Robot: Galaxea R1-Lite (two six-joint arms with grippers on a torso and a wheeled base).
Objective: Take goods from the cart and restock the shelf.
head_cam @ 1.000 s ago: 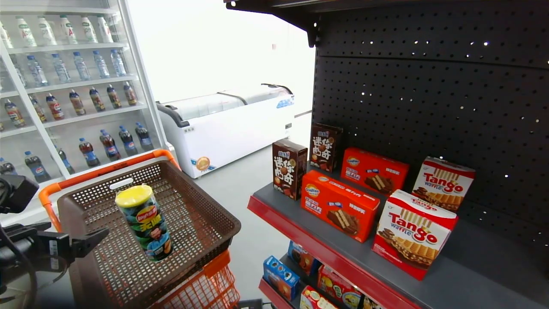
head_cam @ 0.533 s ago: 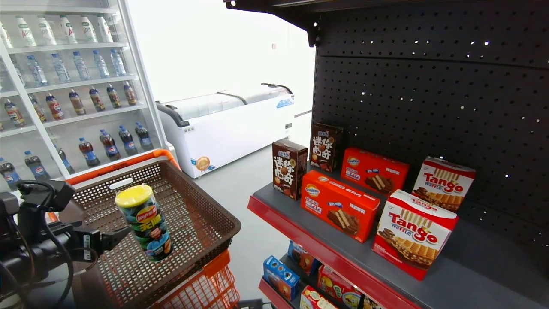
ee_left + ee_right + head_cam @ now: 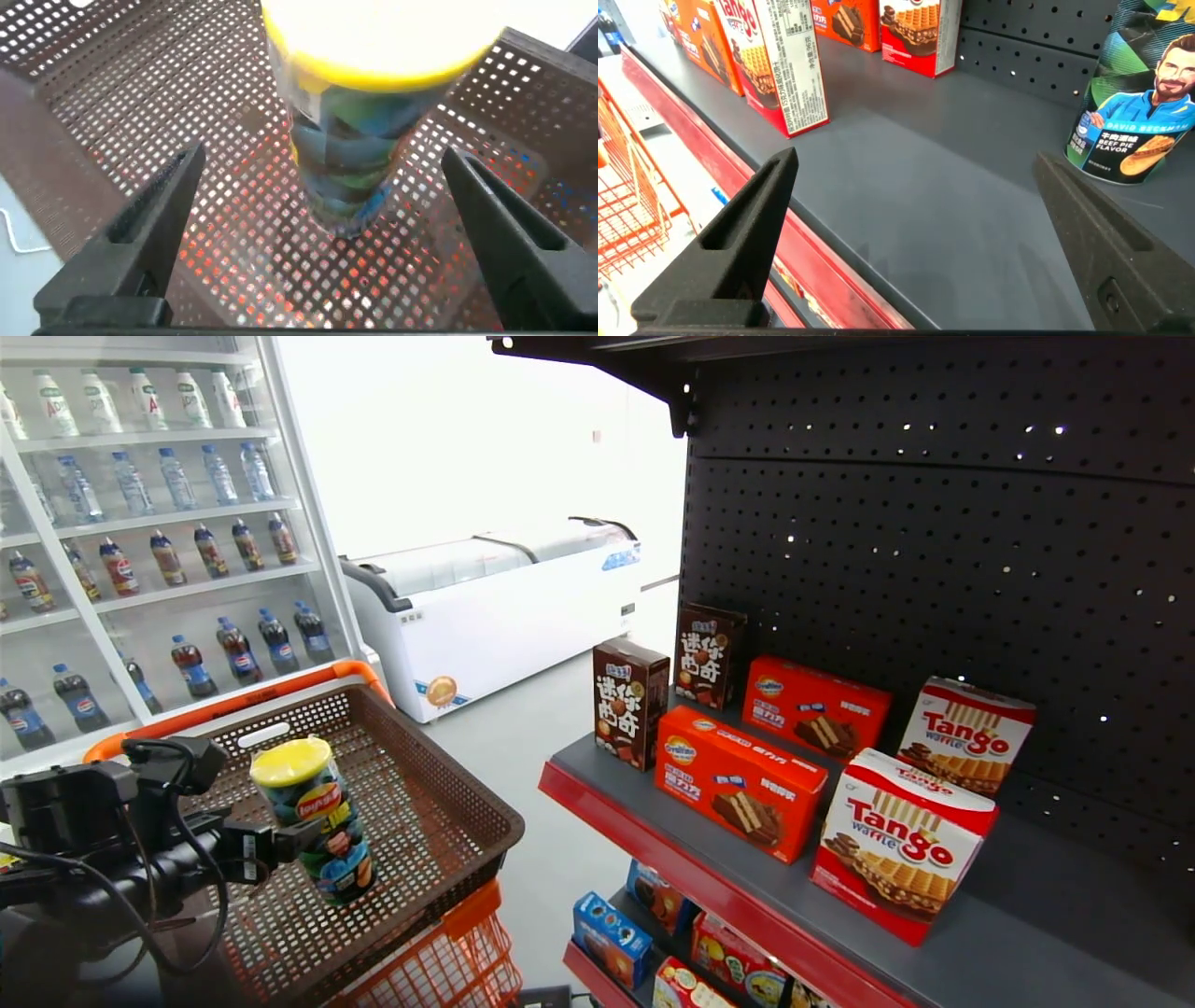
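The tall black pegboard shelf unit with a grey board and red front edge [image 3: 1036, 924] is filling the robot's right side. On that board, two brown upright cartons [image 3: 630, 702] are standing at the far end, then two orange-red flat cartons [image 3: 738, 782], then two red-and-white wafer cartons [image 3: 896, 845], each pair set one behind the other. Across the aisle, the orange wire cart [image 3: 448, 961] is carrying a brown perforated plastic basket [image 3: 439, 803] on top. The task's item, a tall round chip can with a yellow lid and a blue-green printed body [image 3: 327, 803], is standing upright on the basket floor. The left gripper [image 3: 322, 159] is hanging inside the basket at the can's mid-height; its black fingers [image 3: 159, 224] are standing wide apart with the can between them, a gap on either side, gripping nothing. The right gripper [image 3: 915, 163] is hovering over a bare stretch of the grey board, its fingers [image 3: 752, 224] spread just as wide and holding nothing. A second dark-green printed can [image 3: 1134, 103] is standing on the board beyond it, against the pegboard
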